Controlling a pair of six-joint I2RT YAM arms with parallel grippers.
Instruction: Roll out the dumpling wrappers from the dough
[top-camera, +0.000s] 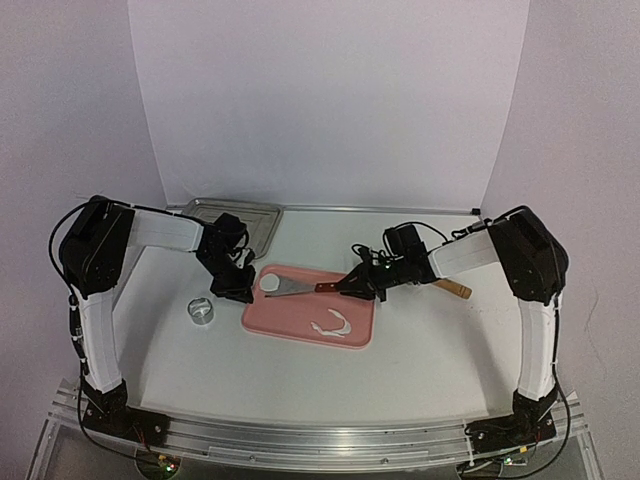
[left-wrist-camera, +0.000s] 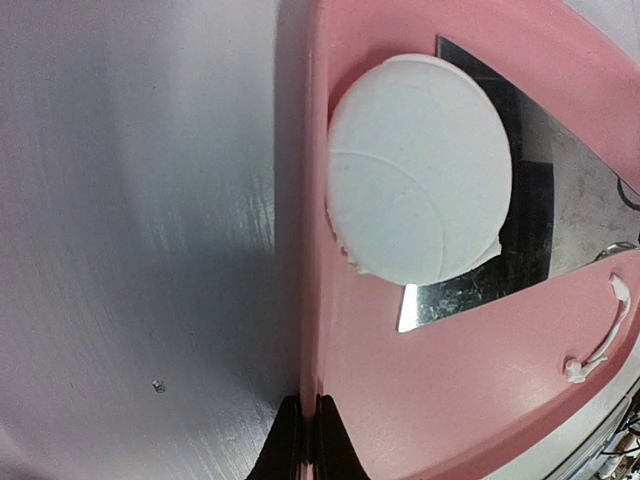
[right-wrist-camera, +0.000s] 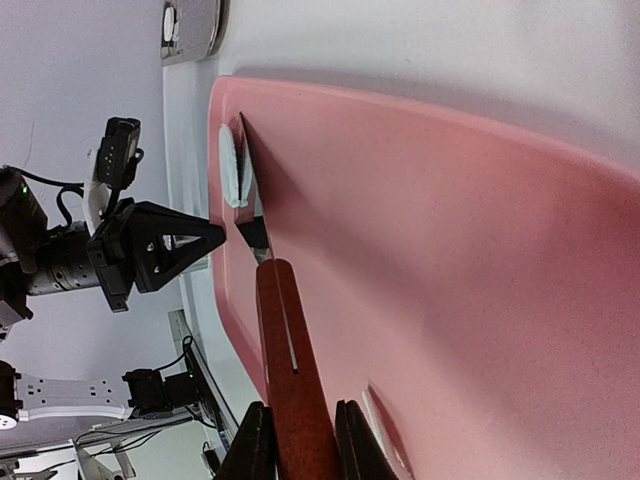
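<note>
Left gripper (left-wrist-camera: 306, 420) pressed together at pink board (left-wrist-camera: 450, 380) edge; right gripper (right-wrist-camera: 297, 440) pinches spatula (right-wrist-camera: 288, 330) under dumpling wrapper (left-wrist-camera: 415, 165)

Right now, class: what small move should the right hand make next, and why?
Probably lift the spatula gently. The right hand grips its wooden handle, the dough disc lies on the blade, and the left hand is closed at the edge of the pink board.

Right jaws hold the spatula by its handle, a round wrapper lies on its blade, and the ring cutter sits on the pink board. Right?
No. The top view shows the ring cutter standing on the table, left of the pink board, not on it. The rest stands: spatula held by its handle, wrapper on its blade.
</note>
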